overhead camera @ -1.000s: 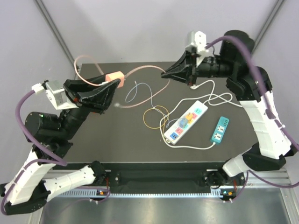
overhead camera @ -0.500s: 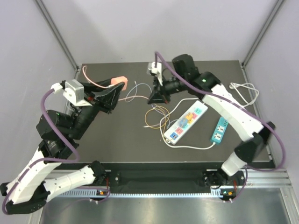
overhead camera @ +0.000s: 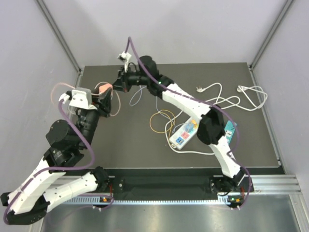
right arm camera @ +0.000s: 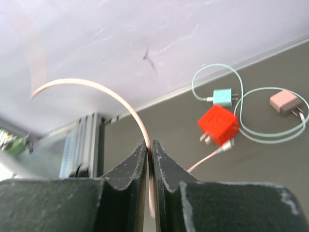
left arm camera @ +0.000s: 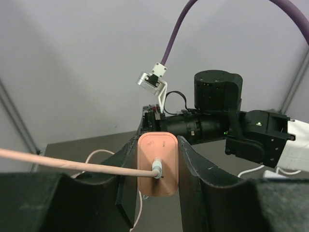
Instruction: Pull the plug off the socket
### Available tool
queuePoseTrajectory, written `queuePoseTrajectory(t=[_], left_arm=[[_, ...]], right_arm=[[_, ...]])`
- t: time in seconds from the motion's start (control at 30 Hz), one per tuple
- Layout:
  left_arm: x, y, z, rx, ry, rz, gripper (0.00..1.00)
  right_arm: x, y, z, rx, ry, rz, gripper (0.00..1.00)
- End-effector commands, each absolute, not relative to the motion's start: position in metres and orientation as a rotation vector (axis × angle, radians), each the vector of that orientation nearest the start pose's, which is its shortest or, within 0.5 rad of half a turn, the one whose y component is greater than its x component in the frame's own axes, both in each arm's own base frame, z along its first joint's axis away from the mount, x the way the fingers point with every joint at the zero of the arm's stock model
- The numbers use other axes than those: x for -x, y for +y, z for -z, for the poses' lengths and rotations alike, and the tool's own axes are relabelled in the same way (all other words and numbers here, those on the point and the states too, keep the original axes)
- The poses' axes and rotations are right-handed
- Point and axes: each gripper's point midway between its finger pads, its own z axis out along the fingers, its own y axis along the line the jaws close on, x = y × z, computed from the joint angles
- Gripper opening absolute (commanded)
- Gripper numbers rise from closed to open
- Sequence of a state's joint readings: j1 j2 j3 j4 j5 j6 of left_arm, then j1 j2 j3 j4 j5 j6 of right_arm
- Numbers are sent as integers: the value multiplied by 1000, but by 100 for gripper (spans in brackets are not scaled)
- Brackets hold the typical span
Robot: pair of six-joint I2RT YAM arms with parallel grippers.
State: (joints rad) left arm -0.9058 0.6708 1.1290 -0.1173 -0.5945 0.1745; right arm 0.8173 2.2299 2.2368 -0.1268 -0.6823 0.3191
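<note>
Plug (left arm camera: 157, 169) seated in salmon socket block (left arm camera: 158, 153), held up over the far-left bench (overhead camera: 130, 145). Left gripper (left arm camera: 158, 145) jaws clenched on the block. Right gripper (right arm camera: 149, 145) jaws pinch the pink cable (right arm camera: 123, 101) alongside.

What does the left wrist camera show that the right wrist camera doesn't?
Only the left wrist view: the left claw clamped on the pink adapter, a pale plug seated in its face, and the right arm behind. Only the right wrist view: the right claw pinched shut, plus a red cube charger, a teal charger and a small pink charger on the table. Both: a pink cable, running from the plug in one and pinched in the right claw in the other, and the dark table.
</note>
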Motion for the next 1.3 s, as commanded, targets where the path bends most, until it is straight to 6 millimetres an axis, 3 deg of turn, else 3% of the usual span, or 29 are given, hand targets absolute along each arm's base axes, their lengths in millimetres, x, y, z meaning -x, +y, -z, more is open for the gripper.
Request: queuePoseTrajectory(t=[0.0,0.03,0.17,0.2,0.23,0.3,0.33,0.37,0.4,0.47,0.5,0.53,0.57,0.6,0.67,0.73,0.77,0.8,0.83,0.87,0.93,0.97,1.03,1.07,1.1,1.13,1.17,1.2,1.27], left_arm=[[-229,-91,-448,-81,1326,142,0],[-230,-90,-440,-70,1334,129,0],[-235,-78,-401,7,1385,65,0],[-233,-72,-403,56,1361,80,0],[-233,-67,-398,85,1367,62,0],[-234,-64,-384,114,1379,45,0],[-235,-61,-379,127,1386,30,0],[-237,-62,-370,130,1401,19,0],[-239,-64,-364,136,1413,11,0],[-243,-65,-354,142,1429,-11,0],[-246,-68,-349,149,1438,-11,0],[-250,-66,-346,162,1437,-19,0],[-253,-66,-345,174,1438,-19,0],[-256,-65,-344,185,1436,-14,0],[-268,-60,-340,208,1439,-17,0],[-280,-54,-340,231,1446,-4,0],[-295,-37,-330,292,1471,-33,0],[-305,-40,-328,267,1487,17,0],[-313,-34,-326,285,1494,28,0],[-327,-13,-323,343,1497,-10,0],[-343,-10,-325,363,1504,59,0],[-358,5,-312,426,1532,50,0],[-372,8,-306,438,1561,97,0],[-382,19,-290,483,1597,90,0],[-386,20,-280,492,1622,98,0],[-390,23,-270,512,1646,95,0],[-395,36,-250,575,1680,75,0],[-397,40,-238,603,1707,72,0],[-399,54,-204,693,1770,83,0]], right_arm=[[-350,587,-309,827,1540,-1422,9],[-348,597,-305,814,1539,-1416,9],[-360,622,-252,778,1588,-1305,15],[-359,627,-237,789,1611,-1280,18],[-356,629,-226,809,1627,-1260,23],[-351,628,-217,841,1642,-1264,48],[-351,624,-211,875,1648,-1257,53],[-354,620,-211,882,1649,-1251,62],[-356,614,-226,885,1623,-1250,66],[-370,596,-230,893,1621,-1236,73],[-373,587,-248,891,1594,-1233,75],[-383,573,-246,904,1601,-1223,79],[-384,562,-265,909,1569,-1227,80],[-394,547,-262,925,1571,-1209,83],[-380,526,-290,1031,1492,-1259,93],[-376,498,-291,1130,1452,-1271,100],[-371,485,-314,1148,1408,-1260,100],[-369,474,-305,1169,1437,-1244,100],[-371,460,-310,1176,1431,-1240,100],[-369,450,-315,1180,1432,-1234,100],[-360,422,-325,1208,1420,-1188,100],[-350,408,-344,1218,1386,-1161,100],[-342,386,-332,1256,1410,-1112,100],[-331,374,-348,1262,1374,-1086,100],[-329,361,-336,1274,1405,-1073,100],[-326,352,-337,1271,1408,-1065,100],[-317,341,-347,1269,1388,-1055,100],[-315,332,-338,1271,1414,-1059,100],[-310,309,-343,1251,1427,-1062,100]])
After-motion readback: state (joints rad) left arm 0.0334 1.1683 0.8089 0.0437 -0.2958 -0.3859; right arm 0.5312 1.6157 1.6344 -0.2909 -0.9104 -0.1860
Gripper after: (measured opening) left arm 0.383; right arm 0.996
